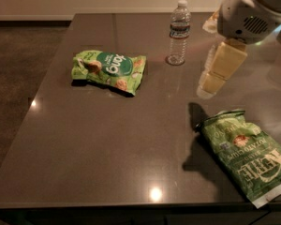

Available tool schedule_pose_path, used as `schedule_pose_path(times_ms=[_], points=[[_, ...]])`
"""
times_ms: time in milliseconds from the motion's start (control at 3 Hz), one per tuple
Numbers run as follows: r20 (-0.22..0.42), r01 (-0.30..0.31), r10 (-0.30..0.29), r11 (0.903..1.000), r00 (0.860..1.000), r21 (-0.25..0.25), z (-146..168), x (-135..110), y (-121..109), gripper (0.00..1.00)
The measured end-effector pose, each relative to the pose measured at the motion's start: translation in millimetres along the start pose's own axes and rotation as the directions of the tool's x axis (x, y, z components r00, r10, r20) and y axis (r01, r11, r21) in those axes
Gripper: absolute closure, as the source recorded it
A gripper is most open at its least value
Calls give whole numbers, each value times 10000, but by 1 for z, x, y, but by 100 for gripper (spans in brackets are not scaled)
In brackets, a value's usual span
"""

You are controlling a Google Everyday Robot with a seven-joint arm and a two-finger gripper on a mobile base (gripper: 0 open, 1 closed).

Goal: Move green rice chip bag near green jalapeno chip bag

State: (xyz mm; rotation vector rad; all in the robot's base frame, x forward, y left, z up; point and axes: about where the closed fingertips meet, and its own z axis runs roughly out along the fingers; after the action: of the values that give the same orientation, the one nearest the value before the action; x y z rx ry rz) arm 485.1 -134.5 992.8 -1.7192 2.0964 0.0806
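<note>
Tool point(207, 88) over the right of the table point(98, 153), two green bags lying well apart.

The rice bag point(107, 71) lies flat on the far left part of the table, its dark oval logo facing up, nothing touching it. The Kettle bag point(246, 153) lies flat at the near right corner, its white bottom edge toward the near edge of the table and its crumpled top pointing far-left. A clear water bottle point(179, 32) stands upright at the far side, to the right of the rice bag. The tool, pale yellow below a white arm housing, hangs above the table between the bottle and the Kettle bag, clear of both bags; it has hold of nothing, and it is fully open.
</note>
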Motion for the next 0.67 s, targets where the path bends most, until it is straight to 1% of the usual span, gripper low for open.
schedule_pose_path(times_ms=[333, 667], points=[[620, 307, -293, 9993, 9976, -225, 22, -45, -6, 0], [885, 475, -441, 9982, 9951, -363, 57, -86, -10, 0]])
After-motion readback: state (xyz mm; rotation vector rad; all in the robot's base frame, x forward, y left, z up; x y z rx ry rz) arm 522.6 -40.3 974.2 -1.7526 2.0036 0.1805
